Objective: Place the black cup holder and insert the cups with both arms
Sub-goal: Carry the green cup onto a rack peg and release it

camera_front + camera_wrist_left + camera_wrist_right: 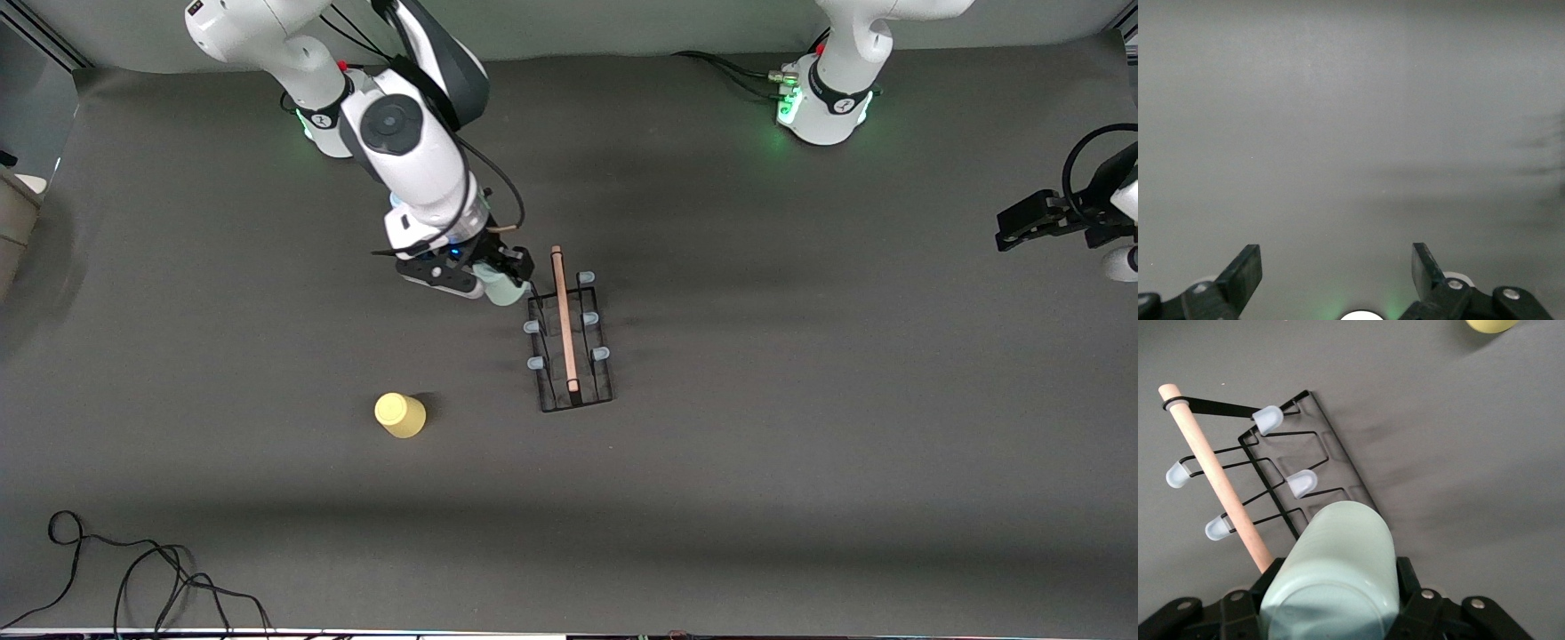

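Cup (pixel 507 289) in pale green is sitting clamped between the fingers of the right gripper (pixel 500 283), which is hanging over the rack's end farthest from the front camera, on the side toward the right arm's end of the table. In the right wrist view the cup (pixel 1331 577) is lying on its side in the grip, its long axis running out away from the wrist toward the rack (pixel 1305 473); which end is the mouth I cannot tell.

That black rack (pixel 574 342) is standing on the table (pixel 800 400) near the middle, its long axis running from the robots' bases toward the front camera, with the wooden handle (pixel 564 320) lying along that same line on top. Its pale-capped pegs (pixel 532 327) are standing in two rows, one either side of the handle. The peg the cup is nearest to looks hidden under it in the front view, so the coming move probably turns on lining the cup's axis up with that peg and lowering its mouth over the cap.

A yellow cup (pixel 400 415) is resting on the table nearer the front camera than the rack and toward the right arm's end, well apart from both grippers.

The left gripper (pixel 1337 270) is waiting with its fingers spread wide and empty over bare table at the left arm's end.
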Tool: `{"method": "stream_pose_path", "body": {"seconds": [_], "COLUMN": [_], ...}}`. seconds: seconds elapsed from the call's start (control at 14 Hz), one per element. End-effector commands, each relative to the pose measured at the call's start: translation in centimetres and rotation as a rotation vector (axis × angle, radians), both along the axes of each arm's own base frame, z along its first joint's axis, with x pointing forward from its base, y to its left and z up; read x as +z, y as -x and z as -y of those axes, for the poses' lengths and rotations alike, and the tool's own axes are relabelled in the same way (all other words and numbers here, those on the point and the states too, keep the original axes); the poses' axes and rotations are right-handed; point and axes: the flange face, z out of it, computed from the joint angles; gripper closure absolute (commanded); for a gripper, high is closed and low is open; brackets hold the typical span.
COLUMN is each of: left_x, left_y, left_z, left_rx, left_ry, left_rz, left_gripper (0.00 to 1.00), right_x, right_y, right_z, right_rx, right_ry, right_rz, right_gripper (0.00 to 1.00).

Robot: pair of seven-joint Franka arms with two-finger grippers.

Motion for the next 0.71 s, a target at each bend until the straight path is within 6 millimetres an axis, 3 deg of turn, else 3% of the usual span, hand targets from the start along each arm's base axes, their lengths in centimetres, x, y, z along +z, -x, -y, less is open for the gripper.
{"method": "stream_pose_path", "body": {"seconds": [0.0,0.36,0.43,0.57,0.64], "left_x": [0.1,-0.1,-0.2,-0.2,-0.3], "left_y": [-0.2,-0.2,-0.3,-0.3,-0.3], "left_z": [0.4,1.5,1.5,1.6,1.6], "left_rx": [-0.01,0.002,0.002,0.002,0.003], "left_ry": [0.015,0.013,0.012,0.012,0.012], "left_rz": [0.011,0.009,0.006,0.006,0.003], "left_gripper": [0.0,0.0,0.0,0.0,0.0], "right_x": [-1.9,-5.4,-6.3,-6.9,-6.8], "right_y": [-0.8,0.1,0.0,-0.1,-0.2], "right_z": [-1.2,-2.3,-2.3,-2.3,-2.4], "right_rx": [-0.029,-0.007,-0.001,-0.004,-0.007], "right_ry": [0.002,0.033,0.049,0.048,0.045], "right_rz": [0.005,-0.025,-0.03,-0.025,-0.022], "right_gripper": [1.0,1.0,0.94,0.14,0.02]}}
